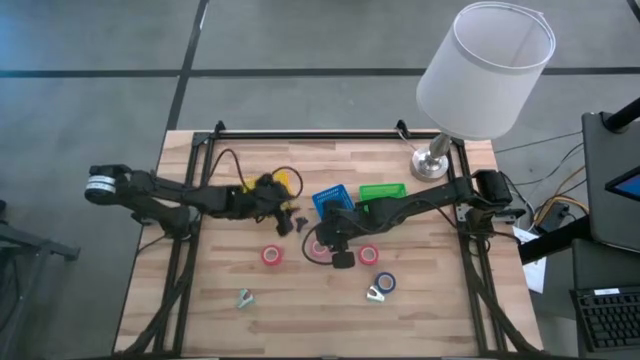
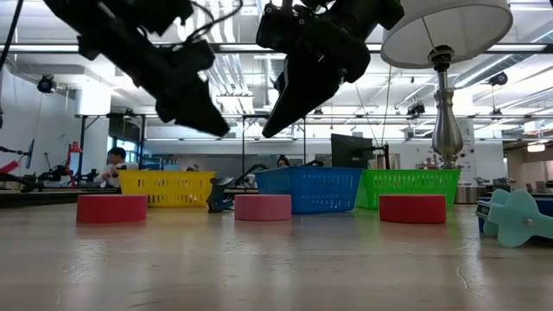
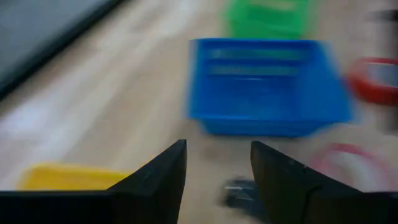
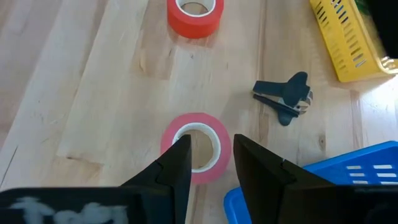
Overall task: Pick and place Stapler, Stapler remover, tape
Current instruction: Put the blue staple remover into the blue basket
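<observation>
My right gripper (image 4: pixel 211 144) is open and hangs above the pink tape roll (image 4: pixel 193 148), which lies flat on the table (image 1: pixel 318 248); its fingers touch nothing. My left gripper (image 3: pixel 217 152) is open too, raised over the dark stapler remover (image 3: pixel 239 193), which lies on the wood (image 4: pixel 285 96) in front of the blue basket (image 3: pixel 267 84). One red roll (image 1: pixel 272 256) lies to the left of the pink one and another red roll (image 1: pixel 368 255) to its right. The blue roll (image 1: pixel 385 283) lies nearer the near edge. In the low view both grippers (image 2: pixel 220 128) (image 2: pixel 270 130) are well clear of the tabletop.
Yellow (image 1: pixel 282 183), blue (image 1: pixel 330 200) and green (image 1: pixel 382 191) baskets stand in a row toward the far edge. A lamp (image 1: pixel 432 165) stands at the far right corner. Two pale stapler removers (image 1: pixel 244 298) (image 1: pixel 376 294) lie near the near edge.
</observation>
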You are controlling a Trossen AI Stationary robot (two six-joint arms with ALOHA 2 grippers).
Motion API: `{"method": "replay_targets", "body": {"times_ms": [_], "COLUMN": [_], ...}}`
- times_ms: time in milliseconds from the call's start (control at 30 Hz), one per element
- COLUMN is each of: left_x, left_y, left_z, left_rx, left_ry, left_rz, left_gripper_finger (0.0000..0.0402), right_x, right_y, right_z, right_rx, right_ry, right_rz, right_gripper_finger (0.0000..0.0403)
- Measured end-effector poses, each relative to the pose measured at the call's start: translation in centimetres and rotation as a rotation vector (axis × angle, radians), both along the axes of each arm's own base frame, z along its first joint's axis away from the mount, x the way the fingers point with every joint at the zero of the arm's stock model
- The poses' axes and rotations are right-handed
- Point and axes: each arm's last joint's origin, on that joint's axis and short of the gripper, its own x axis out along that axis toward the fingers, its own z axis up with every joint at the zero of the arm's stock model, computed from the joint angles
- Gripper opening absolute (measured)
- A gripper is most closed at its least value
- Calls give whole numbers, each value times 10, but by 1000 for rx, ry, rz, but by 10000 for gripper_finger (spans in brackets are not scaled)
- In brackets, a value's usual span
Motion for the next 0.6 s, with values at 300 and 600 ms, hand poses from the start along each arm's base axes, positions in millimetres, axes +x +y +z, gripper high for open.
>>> {"method": "replay_targets", "body": {"times_ms": [300, 600], "left_x": [-3, -7], "left_y": [-50, -68], "left_z": [1, 1], "left_rx": [-38, -34], "left_ry": [-62, -94], "left_rz": [-101, -47], "left_gripper_finger": [176, 176], "right_x": [0, -1], "right_y": [0, 0], "right_z": [-1, -1], "right_rx": [0, -2], "right_ry": [4, 4], "right_rz": [-1, 1], "right_gripper_finger": [119, 108]}}
